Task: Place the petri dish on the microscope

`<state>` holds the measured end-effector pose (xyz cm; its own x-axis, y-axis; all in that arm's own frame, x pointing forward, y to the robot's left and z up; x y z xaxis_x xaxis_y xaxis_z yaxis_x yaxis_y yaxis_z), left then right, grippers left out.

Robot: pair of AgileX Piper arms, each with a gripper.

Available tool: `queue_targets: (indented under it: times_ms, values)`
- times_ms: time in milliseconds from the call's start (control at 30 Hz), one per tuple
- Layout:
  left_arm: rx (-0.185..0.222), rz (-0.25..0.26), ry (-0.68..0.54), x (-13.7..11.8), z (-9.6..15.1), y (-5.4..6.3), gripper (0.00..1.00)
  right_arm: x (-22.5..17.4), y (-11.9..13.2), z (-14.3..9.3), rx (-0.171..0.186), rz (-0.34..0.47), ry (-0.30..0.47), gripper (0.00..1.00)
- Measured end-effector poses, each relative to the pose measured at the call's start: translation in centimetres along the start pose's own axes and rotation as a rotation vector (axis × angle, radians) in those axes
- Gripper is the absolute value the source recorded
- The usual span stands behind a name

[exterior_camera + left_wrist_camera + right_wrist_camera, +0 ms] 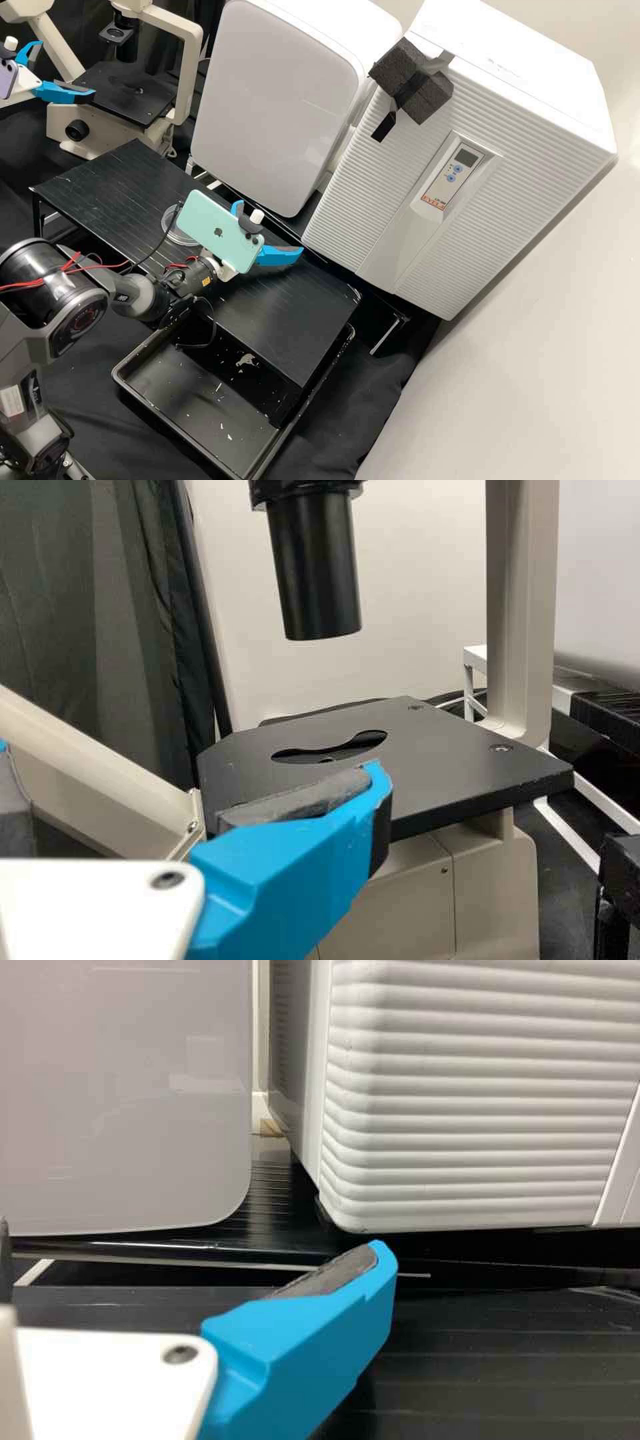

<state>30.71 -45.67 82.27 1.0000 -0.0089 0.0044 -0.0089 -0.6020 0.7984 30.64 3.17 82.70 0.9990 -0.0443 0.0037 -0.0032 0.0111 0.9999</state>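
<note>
We spot petri dish (169, 230) on black platform (100, 180), partly hidden behind green phone (212, 230). Right gripper (270, 227) over platform, jaws apart; left gripper (68, 69) near microscope stage (152, 93), jaws also apart.

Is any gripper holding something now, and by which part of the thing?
Nothing is held: the left gripper and the right gripper both stand open, and the petri dish lies on the black stand.
</note>
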Motion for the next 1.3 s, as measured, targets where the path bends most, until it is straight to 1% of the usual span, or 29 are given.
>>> queue_targets:
  times_ms: [333,367,433,533,700,733,767,800,900,1000,1067,1100,1133,1300]
  values:
    - [0.002,-0.004,-0.006,-0.1,0.0,-0.1,1.0,0.0,0.0,0.0,0.0,0.0,0.0,1.0]
    - [0.006,-0.005,-0.022,-0.1,0.2,-0.1,1.0,0.0,0.0,0.0,0.0,0.0,0.0,1.0]
    - [0.001,-0.003,-0.066,-0.4,0.7,-0.2,1.0,0.0,0.0,0.0,0.0,0.0,0.0,1.0]
    - [-0.011,-0.003,-0.162,-1.1,2.1,-0.3,1.0,0.0,0.0,0.0,0.0,0.0,0.0,1.0]
    - [0.008,0.002,-0.37,-2.7,5.4,-0.2,1.0,0.0,0.0,0.0,0.0,0.0,0.0,1.0]
    - [0.019,0.002,-0.43,-3.0,6.4,-0.1,1.0,0.0,0.0,0.0,0.0,0.0,0.0,1.0]
    - [0.023,0.005,-0.455,-3.2,6.9,-0.1,1.0,0.0,0.0,0.0,0.0,0.0,0.0,1.0]
    - [0.022,0.0,-0.512,-3.5,7.9,-0.3,1.0,0.0,0.0,0.0,0.0,0.0,0.0,1.0]
    - [0.043,-0.008,-0.605,-3.9,9.7,-0.4,1.0,0.0,0.0,0.0,0.0,0.0,0.0,1.0]
    - [0.065,0.003,-0.689,-3.9,11.4,-0.2,1.0,0.0,0.0,0.0,0.0,0.0,0.0,1.0]
    - [0.064,0.006,-0.731,-3.7,12.4,-0.1,1.0,0.0,0.0,0.0,0.0,0.0,0.0,1.0]
    - [0.064,0.001,-0.762,-3.6,13.3,0.1,1.0,0.0,0.0,0.0,0.0,0.0,0.0,1.0]
    - [0.062,-0.006,-0.772,-3.5,13.6,0.1,1.0,0.0,0.0,0.0,0.0,0.0,0.0,1.0]
    - [0.068,-0.088,-0.888,-3.1,16.3,-0.2,1.0,0.0,0.0,0.0,0.0,0.0,0.0,1.0]
